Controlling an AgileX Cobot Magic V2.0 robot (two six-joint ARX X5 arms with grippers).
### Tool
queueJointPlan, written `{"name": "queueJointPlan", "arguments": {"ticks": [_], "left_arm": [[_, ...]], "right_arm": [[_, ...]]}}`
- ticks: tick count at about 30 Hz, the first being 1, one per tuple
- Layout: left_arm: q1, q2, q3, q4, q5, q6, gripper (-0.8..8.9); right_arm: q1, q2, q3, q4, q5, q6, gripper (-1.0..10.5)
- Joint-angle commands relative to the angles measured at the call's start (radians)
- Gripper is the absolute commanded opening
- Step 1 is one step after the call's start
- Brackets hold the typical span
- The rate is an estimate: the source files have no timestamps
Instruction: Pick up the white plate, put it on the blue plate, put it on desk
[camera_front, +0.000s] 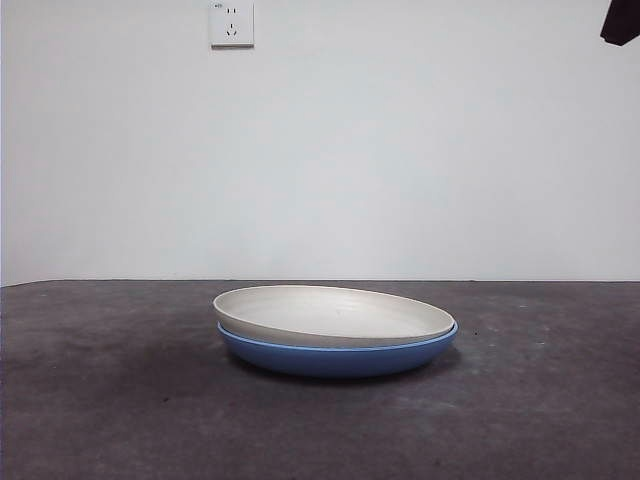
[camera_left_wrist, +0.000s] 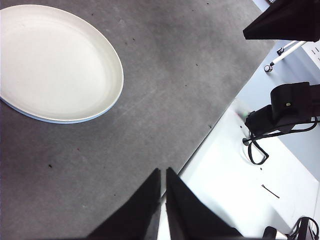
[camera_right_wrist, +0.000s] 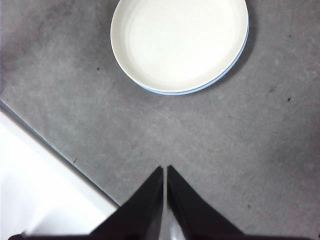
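The white plate (camera_front: 335, 313) lies stacked inside the blue plate (camera_front: 335, 358) on the dark grey desk (camera_front: 120, 400), slightly tilted. In the wrist views the white plate (camera_left_wrist: 55, 62) (camera_right_wrist: 179, 44) covers the blue plate, of which only a thin rim (camera_right_wrist: 227, 74) (camera_left_wrist: 65, 120) shows. My left gripper (camera_left_wrist: 163, 172) is shut and empty, high above the desk near its edge, away from the plates. My right gripper (camera_right_wrist: 165, 170) is also shut and empty, above bare desk short of the plates. One arm shows only as a black tip (camera_front: 620, 22) at the top right corner.
A wall socket (camera_front: 231, 23) sits on the white wall behind. The desk edge (camera_left_wrist: 210, 130) borders a white floor with a black device and cable (camera_left_wrist: 280, 112). The desk edge (camera_right_wrist: 55, 155) also shows beside the right gripper.
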Motion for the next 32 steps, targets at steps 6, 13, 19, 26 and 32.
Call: {"name": "queueJointPlan", "arguments": {"ticks": [6,13,19,26,32], "left_arm": [[-0.005,0.004,0.009,0.008,0.006,0.002,0.17],[-0.005,0.004,0.009,0.008,0.006,0.002,0.17],[0.048,-0.071,0.006,0.063,-0.006,0.115,0.17],[0.281,-0.365,-0.217,0.658,-0.039,0.127,0.17],[0.388,-0.618,-0.488,0.900,-0.319,0.069,0.17]], "right_arm": [[0.007,0.007,0.017,0.040,0.000,-0.014,0.1],[0.007,0.007,0.017,0.040,0.000,-0.014,0.1],[0.007,0.007,0.017,0.040,0.000,-0.014,0.1],[0.007,0.007,0.017,0.041,0.000,-0.014,0.1],[0.007,0.007,0.017,0.041,0.000,-0.014,0.1]]}}
